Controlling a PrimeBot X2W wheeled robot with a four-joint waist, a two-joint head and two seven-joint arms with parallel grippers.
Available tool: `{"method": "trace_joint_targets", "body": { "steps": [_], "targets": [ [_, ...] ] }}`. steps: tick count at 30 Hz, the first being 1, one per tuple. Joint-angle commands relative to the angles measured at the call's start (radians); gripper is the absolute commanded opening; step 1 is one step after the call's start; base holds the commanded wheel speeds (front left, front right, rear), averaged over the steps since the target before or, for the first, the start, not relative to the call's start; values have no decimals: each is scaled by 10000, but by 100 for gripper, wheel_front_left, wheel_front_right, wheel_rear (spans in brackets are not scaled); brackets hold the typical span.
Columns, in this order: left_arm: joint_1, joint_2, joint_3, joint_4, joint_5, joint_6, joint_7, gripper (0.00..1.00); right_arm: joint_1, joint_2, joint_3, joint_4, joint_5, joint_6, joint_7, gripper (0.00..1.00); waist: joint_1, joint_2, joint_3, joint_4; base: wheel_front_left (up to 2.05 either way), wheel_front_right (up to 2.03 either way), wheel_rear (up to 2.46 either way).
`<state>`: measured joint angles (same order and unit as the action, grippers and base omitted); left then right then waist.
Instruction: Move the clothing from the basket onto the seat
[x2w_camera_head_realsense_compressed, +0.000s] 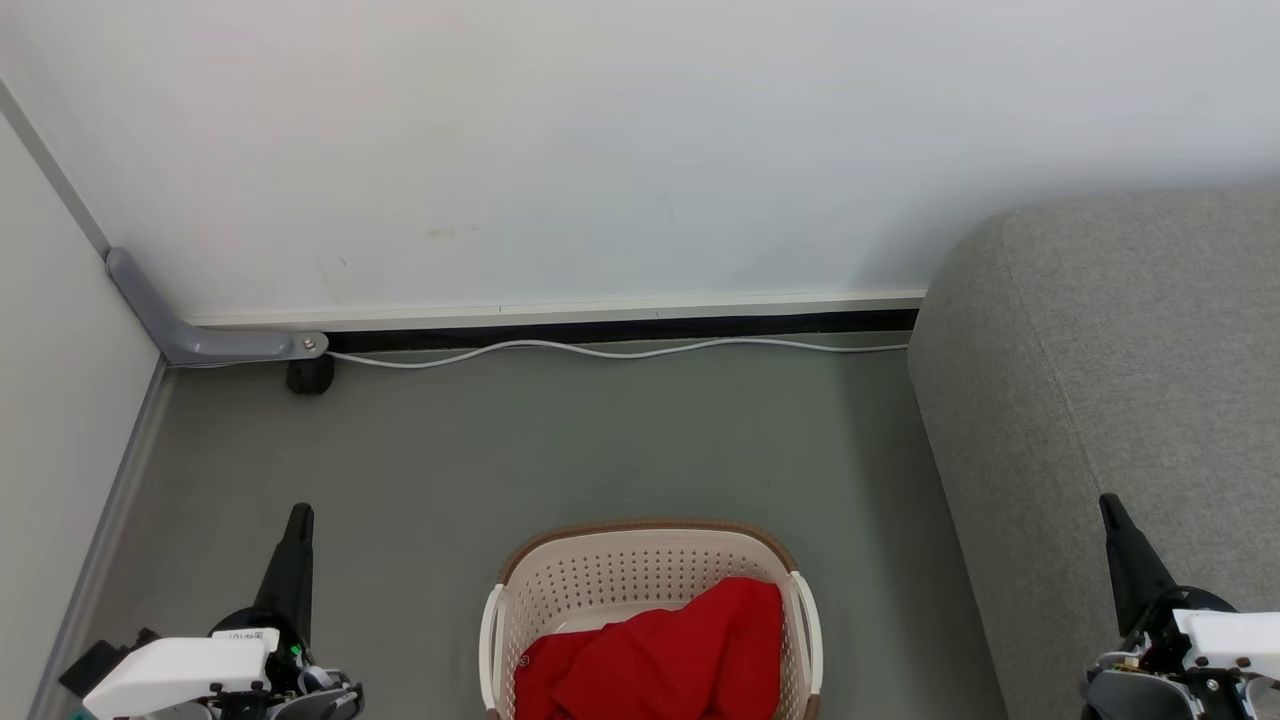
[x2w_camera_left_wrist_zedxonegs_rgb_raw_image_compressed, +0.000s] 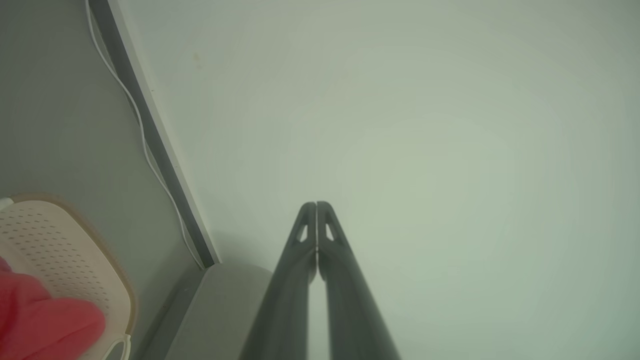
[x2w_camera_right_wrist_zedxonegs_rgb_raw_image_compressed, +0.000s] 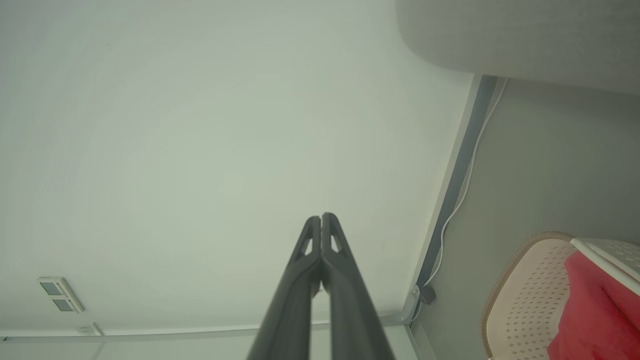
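The clothing (x2w_camera_head_realsense_compressed: 660, 650) is seen heaped in the basket (x2w_camera_head_realsense_compressed: 640, 560) on the floor, between the left gripper (x2w_camera_head_realsense_compressed: 299, 514) and the right gripper (x2w_camera_head_realsense_compressed: 1108, 504). Both are held empty, with fingers pressed together. The seat (x2w_camera_head_realsense_compressed: 1120, 380) is found just beside the right gripper. The left gripper is judged slightly nearer the clothing.

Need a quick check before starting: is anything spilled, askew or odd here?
Nothing stands out. The red clothing lies bunched inside the upright basket, none spilled on the floor. A white cable runs loose along the wall.
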<state>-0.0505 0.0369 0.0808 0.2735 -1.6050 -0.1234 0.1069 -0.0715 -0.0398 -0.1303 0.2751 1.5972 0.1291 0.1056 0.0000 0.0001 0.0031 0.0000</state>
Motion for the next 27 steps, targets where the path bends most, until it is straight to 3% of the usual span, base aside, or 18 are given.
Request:
{"method": "trace_joint_targets", "body": {
  "steps": [1,27],
  "targets": [
    [-574,133,326,-287,-39,-73,60,0,-364,-104,169,-303,118,16,73,0,0,-1,0,0,0,0,0],
    [-574,133,326,-287,-39,-73,60,0,-364,-104,169,-303,118,16,73,0,0,-1,0,0,0,0,0]
  ]
}}
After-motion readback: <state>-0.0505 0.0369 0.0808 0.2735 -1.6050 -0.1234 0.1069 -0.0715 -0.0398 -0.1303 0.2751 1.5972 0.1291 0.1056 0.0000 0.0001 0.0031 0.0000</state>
